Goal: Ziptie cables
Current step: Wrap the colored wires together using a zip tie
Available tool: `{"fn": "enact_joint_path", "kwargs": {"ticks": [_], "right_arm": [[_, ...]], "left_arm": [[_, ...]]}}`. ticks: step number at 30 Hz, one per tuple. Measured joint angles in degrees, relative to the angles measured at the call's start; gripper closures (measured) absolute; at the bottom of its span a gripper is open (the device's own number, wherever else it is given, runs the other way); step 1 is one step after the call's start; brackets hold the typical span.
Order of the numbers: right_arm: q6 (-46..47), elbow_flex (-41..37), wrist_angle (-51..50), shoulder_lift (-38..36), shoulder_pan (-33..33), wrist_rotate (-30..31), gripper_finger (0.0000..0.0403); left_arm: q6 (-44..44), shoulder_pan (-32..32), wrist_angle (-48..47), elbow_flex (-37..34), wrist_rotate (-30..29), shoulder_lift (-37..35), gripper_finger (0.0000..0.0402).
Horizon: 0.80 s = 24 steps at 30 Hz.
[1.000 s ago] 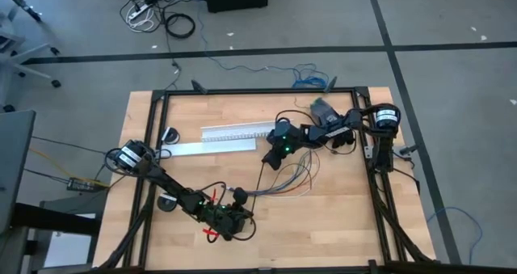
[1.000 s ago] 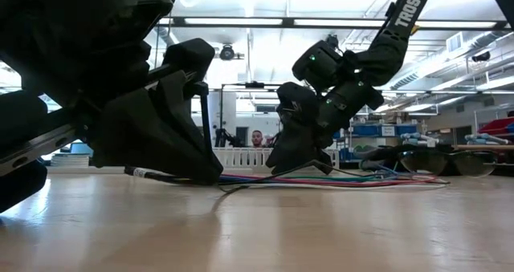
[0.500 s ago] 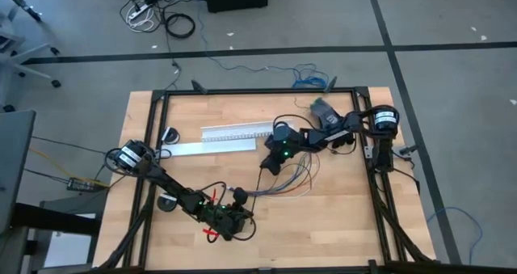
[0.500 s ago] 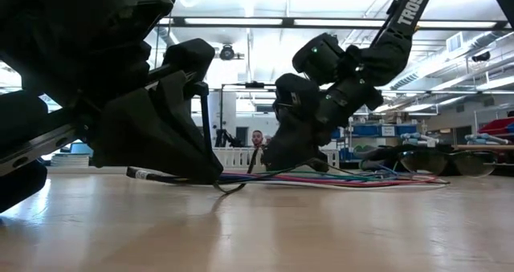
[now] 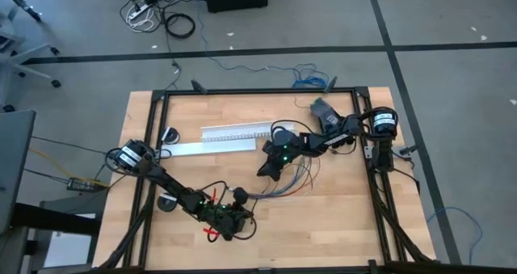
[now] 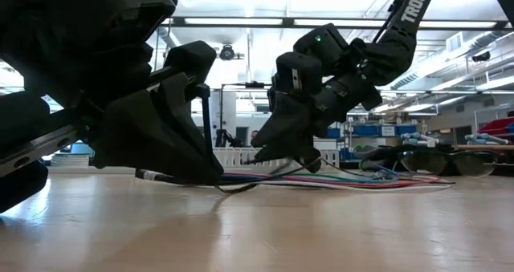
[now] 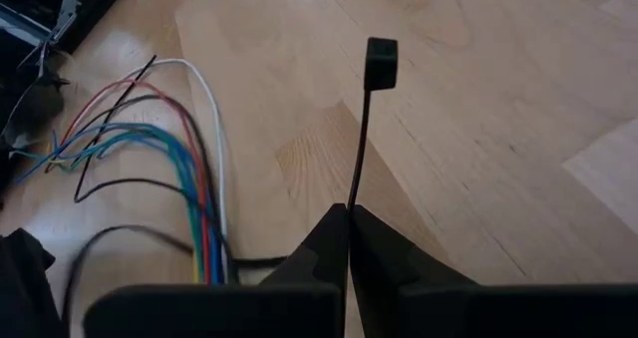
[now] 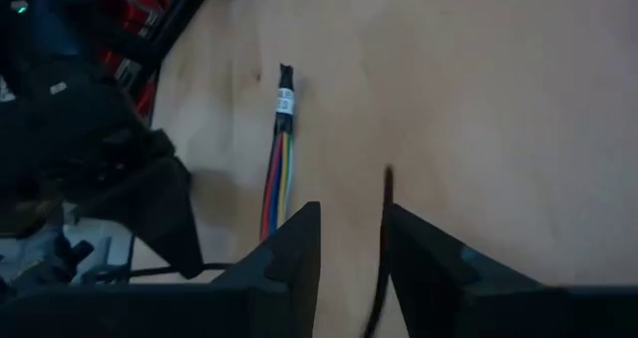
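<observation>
The ziptie, a thin black strip with a square head, sticks out from my left gripper, which is shut on it near the table's near middle. The cables, a bunch of thin coloured wires, lie flat on the wood; one bound end points toward my left arm. My right gripper hovers just above them, fingers a little apart. A thin black strip runs up between them. My left gripper pinches the ziptie's strip between its two fingertips, a good way below the head. The strip runs on forward in line with the fingers, and its head is clear of the table. My right gripper: the black strip lies along one finger's inner side; whether it touches, I cannot tell.
A long white slotted channel and a grey flat bar lie at the far left of the table. A grey device sits at the far right by the right arm's base. A black frame rims the table.
My right gripper has moved toward the table's near edge and left, toward my left gripper, rising slightly and tipping closer to level. The cables under it have shifted a little. My left gripper has kept still with the ziptie.
</observation>
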Motion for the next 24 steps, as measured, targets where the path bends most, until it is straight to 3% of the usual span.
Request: {"fn": "enact_joint_path", "kwargs": {"ticks": [15,24], "right_arm": [[-0.55,0.11,-0.31,-0.15,-0.31,-0.29,0.0294],[-2.45,0.13,-3.06,-0.37,-0.9,5.29,0.0294]], "left_arm": [[-1.09,-0.01,-0.15,-0.09,-0.06,0.0,0.0402],[-2.84,0.02,-0.74,-0.11,0.03,0.0,0.0402]]}}
